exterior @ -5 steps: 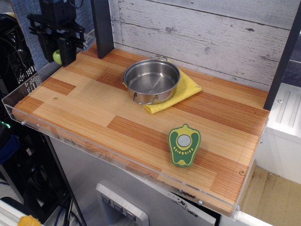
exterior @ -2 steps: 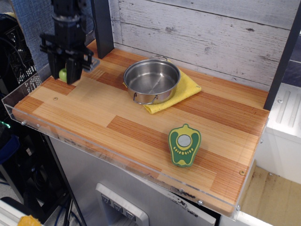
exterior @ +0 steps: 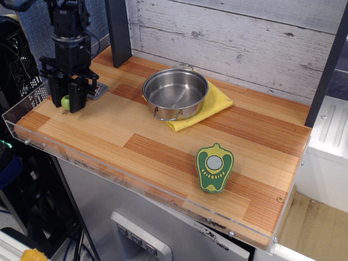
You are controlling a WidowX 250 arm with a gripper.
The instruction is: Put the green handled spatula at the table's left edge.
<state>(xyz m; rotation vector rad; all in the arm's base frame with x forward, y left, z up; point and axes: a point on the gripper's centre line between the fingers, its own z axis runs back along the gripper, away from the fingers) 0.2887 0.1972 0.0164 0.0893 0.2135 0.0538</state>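
- Whitewashed plank wall behind, and your table [exterior: 109, 136] is patchy light and reddish wood with a clear acrylic rim along the edges.
- Your gripper [exterior: 68, 102] sits low at the table's left end, fingers pointing down, clamped on the lime-green handle of the green handled spatula [exterior: 97, 90]. The handle peeks out between the fingers, and the grey blade sticks out to the right of them, just over the wood.
- Can't tell if the spatula is actually touching the tabletop.
- Further right you've got a steel pot [exterior: 175, 92] sitting on a yellow cloth [exterior: 216, 101], well apart from the gripper.
- Near the front edge lies a flat green-and-yellow pepper toy [exterior: 214, 167], off on its own.
- No brand names, labels or readable writing on anything you can see.
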